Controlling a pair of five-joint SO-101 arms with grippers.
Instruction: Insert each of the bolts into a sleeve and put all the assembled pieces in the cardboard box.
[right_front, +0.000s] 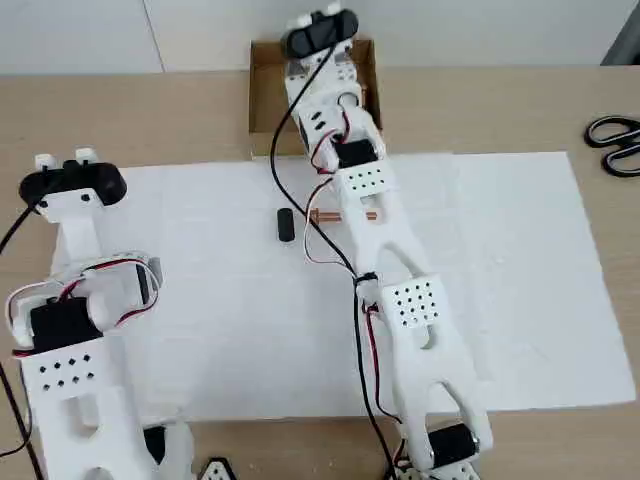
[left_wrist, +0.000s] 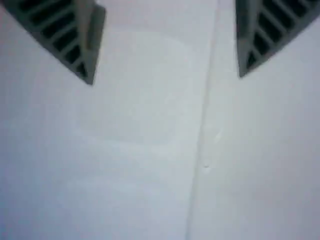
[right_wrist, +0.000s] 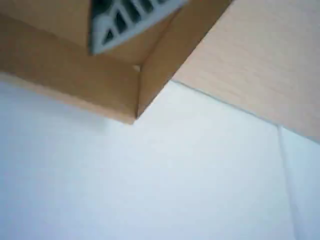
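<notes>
Left arm (right_front: 75, 370) sits closest, its jaws low over the white paper (right_front: 500, 260) and wide apart. The two ribbed fingers (left_wrist: 70, 35) stand well clear of each other with only bare sheet between them. They hold nothing.

Right arm (right_front: 415, 300) stretches away across the paper, and its jaws are out over the cardboard box (right_front: 262, 90) at the far edge of the sheet. In the right wrist view a corner of the box (right_wrist: 75, 70) lies just below them, with the table (right_wrist: 260, 60) beside it. Whether these jaws are apart or together I cannot tell, nor whether they carry anything.

Between the two sets of jaws, and nearer the right ones, a black sleeve (right_front: 285, 223) lies on the paper. It is on the near side of the box and well apart from the left jaws. A copper-coloured bolt (right_front: 345, 215) lies just beside it, partly under the right arm, pointing at the sleeve but not inside it.

Scissors (right_front: 615, 145) rest on the table (right_front: 150, 110), far off to the outer side of the right jaws.

As for progress, at least this one pair is not yet joined or boxed. The arm hides the inside of the box, so any finished pieces there cannot be counted. My guess is that the job is near its last pair — bolt into sleeve, then into the box.
</notes>
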